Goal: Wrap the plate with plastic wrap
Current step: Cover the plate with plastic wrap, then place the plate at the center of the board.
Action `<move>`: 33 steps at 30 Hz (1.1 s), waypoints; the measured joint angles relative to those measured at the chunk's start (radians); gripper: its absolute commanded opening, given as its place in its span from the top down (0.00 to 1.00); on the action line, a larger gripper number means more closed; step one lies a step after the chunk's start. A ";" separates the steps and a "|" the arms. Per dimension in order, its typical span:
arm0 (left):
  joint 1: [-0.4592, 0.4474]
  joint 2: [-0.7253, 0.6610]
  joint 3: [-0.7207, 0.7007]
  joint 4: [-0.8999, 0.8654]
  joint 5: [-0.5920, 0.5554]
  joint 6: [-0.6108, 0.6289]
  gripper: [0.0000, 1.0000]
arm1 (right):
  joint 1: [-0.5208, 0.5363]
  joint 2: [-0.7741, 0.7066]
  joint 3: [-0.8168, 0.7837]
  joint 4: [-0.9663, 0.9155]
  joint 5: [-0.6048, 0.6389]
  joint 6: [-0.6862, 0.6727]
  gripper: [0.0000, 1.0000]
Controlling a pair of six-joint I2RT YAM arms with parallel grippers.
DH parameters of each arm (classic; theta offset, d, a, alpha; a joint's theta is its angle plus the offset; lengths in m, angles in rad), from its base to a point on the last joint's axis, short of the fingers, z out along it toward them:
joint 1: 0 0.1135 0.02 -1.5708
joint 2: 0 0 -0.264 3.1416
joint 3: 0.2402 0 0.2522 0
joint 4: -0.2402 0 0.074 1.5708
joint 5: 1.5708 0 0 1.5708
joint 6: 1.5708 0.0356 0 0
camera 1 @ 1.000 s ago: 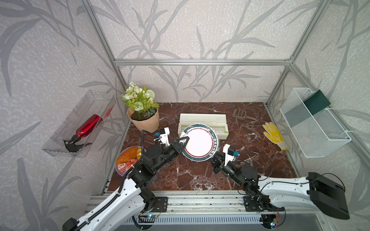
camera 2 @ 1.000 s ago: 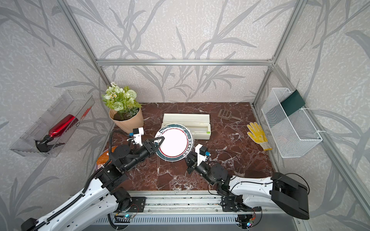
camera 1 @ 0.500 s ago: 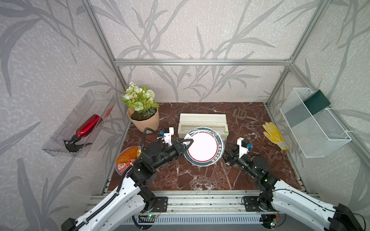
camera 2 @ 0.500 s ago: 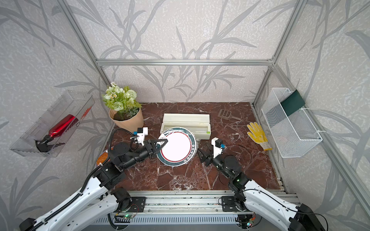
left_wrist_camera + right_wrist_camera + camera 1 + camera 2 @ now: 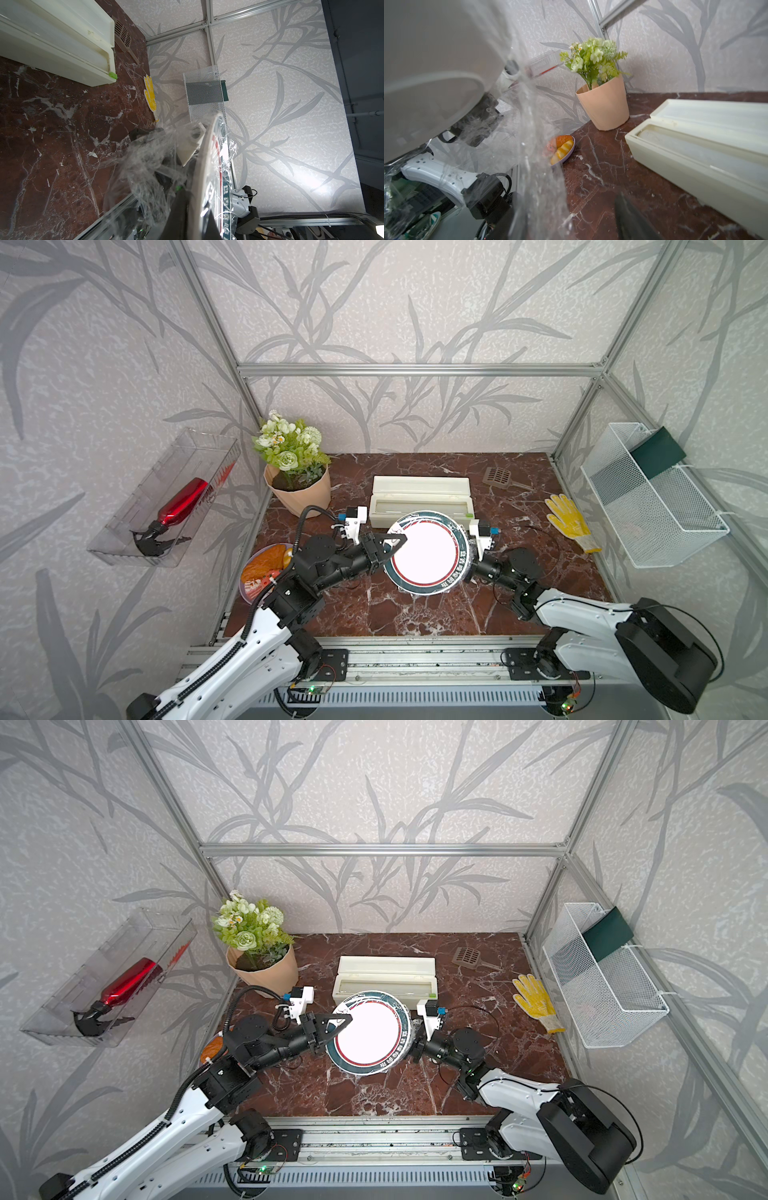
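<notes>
One second ago the right gripper [image 5: 473,566] sits pinched shut by the near right of the plate [image 5: 426,560]. It then swings out to the right with its jaws wide, and now it is back at the plate's right rim, tucked partly beneath it. In the right wrist view its jaws stand apart with loose wrap [image 5: 533,145] hanging between them, and nothing looks pinched. The plate itself has drifted a little nearer and rightward. The left gripper [image 5: 392,542] has not changed: it is clamped tight on the plate's left rim and carries the plate clear of the bench [image 5: 415,614], just in front of the box [image 5: 422,502].

My reading is that the right gripper has dropped one bit of wrap and is lining up a fresh pinch, so the work is at the tucking stage.

The plate faces up, with a white centre, red ring and dark green rim with lettering. Wrap glints and crinkles over the rim. More of it bunches, slack and ragged, under the plate, so the underside is not yet neat.
</notes>
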State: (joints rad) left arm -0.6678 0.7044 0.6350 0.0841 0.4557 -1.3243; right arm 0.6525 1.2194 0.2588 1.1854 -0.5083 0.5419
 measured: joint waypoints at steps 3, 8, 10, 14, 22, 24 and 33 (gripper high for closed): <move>0.001 -0.006 -0.002 -0.002 -0.013 0.003 0.92 | 0.001 0.034 -0.003 0.088 -0.033 0.040 0.85; 0.003 0.000 -0.032 0.007 -0.032 0.003 0.92 | 0.034 0.039 -0.060 0.145 -0.041 0.059 1.00; 0.006 0.011 -0.047 0.006 -0.039 0.004 0.93 | 0.062 0.039 -0.082 0.142 -0.033 0.060 1.00; 0.006 0.025 -0.076 -0.008 -0.060 0.023 0.93 | 0.138 0.023 -0.101 0.085 0.011 0.058 1.00; 0.007 -0.006 -0.247 0.017 -0.157 0.044 0.94 | 0.178 -0.029 -0.116 -0.100 0.090 0.173 1.00; 0.007 -0.006 -0.297 0.035 -0.174 0.039 0.94 | 0.178 -0.028 -0.124 -0.151 0.111 0.212 1.00; 0.005 0.115 -0.410 0.161 -0.200 0.018 0.94 | 0.178 0.180 -0.127 -0.179 0.143 0.333 1.00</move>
State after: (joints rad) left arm -0.6628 0.8196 0.2245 0.2447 0.2558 -1.3064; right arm 0.8303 1.3991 0.1322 1.0069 -0.3649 0.8745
